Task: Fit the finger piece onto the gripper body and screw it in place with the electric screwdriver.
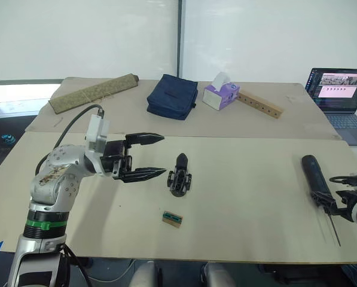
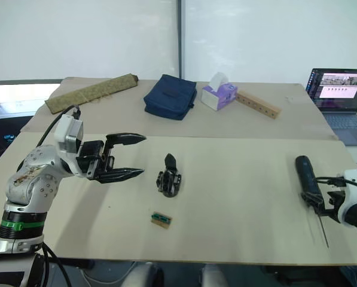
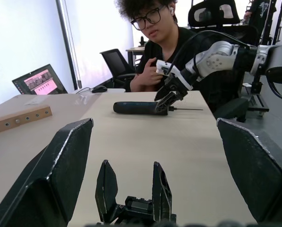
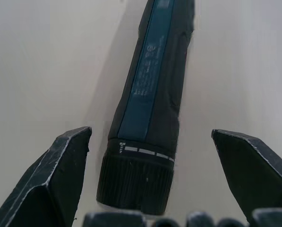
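Two claws stand wide open, holding nothing. Left claw [image 1: 149,156] hovers just beside the gripper body [image 1: 179,177] — its long axis running away from the robot, finger piece seemingly already upright on it. Right claw [image 4: 152,184] straddles the screwdriver [image 1: 317,177], near the surface's [image 1: 244,197] right edge — bare room between.

Head stereo pair looks down and forward over the beige table [image 1: 244,197]; the left wrist camera faces low across it toward 3 o'clock; the right wrist camera sits close above the thick black cylindrical screwdriver [image 4: 148,109], shared by all views.
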